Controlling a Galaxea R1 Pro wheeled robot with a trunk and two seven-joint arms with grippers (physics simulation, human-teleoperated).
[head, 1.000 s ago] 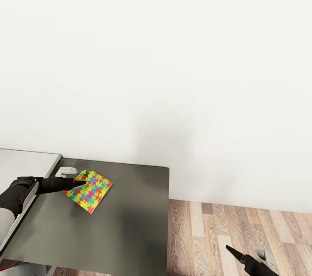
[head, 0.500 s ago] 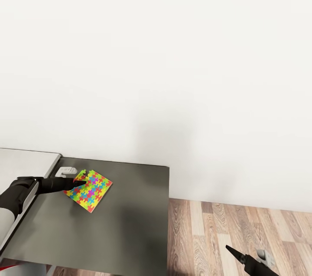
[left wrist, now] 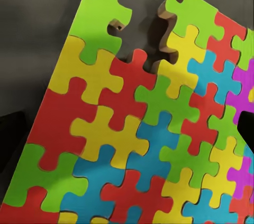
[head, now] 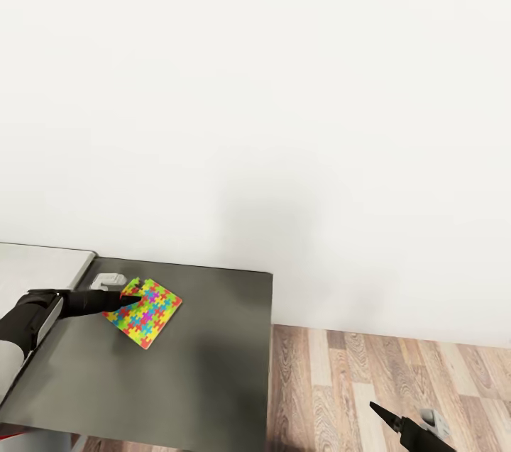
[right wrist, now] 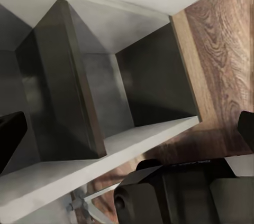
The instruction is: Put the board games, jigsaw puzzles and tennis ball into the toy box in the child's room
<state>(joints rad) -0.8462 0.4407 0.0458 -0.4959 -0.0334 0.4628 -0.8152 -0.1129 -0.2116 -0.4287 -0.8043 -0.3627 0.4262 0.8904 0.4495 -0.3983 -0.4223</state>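
One jigsaw puzzle (head: 147, 311), a thin board of bright interlocking pieces, lies flat on the dark grey table (head: 206, 360) near the wall. My left gripper (head: 130, 302) reaches in from the left and sits over the puzzle's far-left edge. In the left wrist view the puzzle (left wrist: 132, 129) is very close, with a notch in one edge, and dark fingertips (left wrist: 9, 134) stand wide apart at both sides, so this gripper is open. My right gripper (head: 377, 409) hangs low over the wood floor at the far right, open and holding nothing.
A small white fitting (head: 106, 282) on my left arm shows over the table beside the puzzle by the wall. A paler grey surface (head: 42, 264) adjoins at the left. The table ends at its right edge (head: 270, 367), with plank floor (head: 369, 367) beyond. The right wrist view shows dark open shelf compartments (right wrist: 143, 92).
The whole head view has shifted a little, so the camera moved. The left gripper stays at the puzzle and the right arm holds its place.
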